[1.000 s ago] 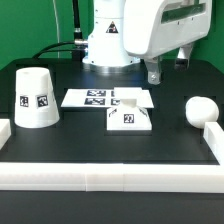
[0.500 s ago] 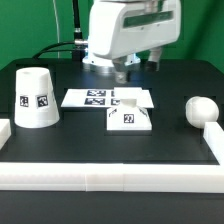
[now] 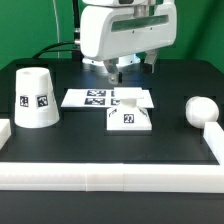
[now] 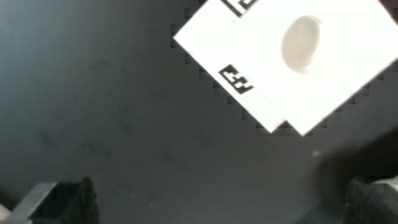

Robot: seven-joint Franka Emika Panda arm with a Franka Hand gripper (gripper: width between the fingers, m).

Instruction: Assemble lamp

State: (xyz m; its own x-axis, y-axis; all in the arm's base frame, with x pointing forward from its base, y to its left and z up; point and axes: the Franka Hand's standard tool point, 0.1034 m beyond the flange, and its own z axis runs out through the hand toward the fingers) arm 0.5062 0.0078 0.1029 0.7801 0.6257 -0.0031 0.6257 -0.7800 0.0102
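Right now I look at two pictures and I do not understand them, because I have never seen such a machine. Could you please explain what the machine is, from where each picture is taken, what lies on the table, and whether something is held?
The white machine is a robot arm with two jaws at its end. One picture comes from a camera off the arm and shows the whole scene. The other comes from a camera on the wrist, looking past the jaws.

On the black table stand three white lamp parts: a cup-like shade, a low square base and a round bulb. The flat marker board is no lamp part. White rails border the table.

The jaws stand open and hold nothing. The wrist picture shows the base with its round hole, apart from the jaws.
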